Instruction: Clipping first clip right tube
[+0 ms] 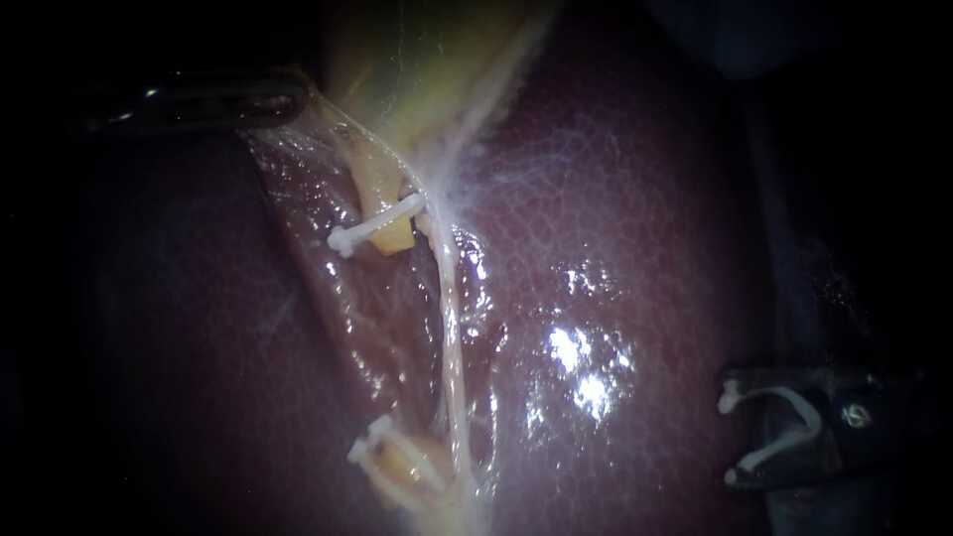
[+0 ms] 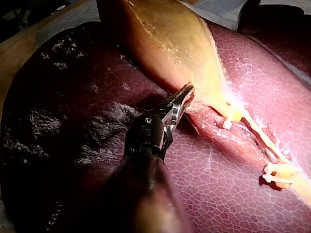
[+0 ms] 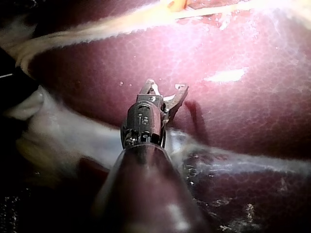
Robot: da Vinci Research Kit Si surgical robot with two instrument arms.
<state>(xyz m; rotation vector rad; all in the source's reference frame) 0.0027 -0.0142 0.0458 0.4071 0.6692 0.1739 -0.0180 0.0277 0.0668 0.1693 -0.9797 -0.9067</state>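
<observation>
The right tool reaches in level from the right, jaws spread around an open clip, well apart from the right tube. The left tool is clamped on the gallbladder edge.

The left instrument and right instrument are each formed as dark glossy shafts with black wrist housings; a bright screw is seen behind the right jaws.
</observation>
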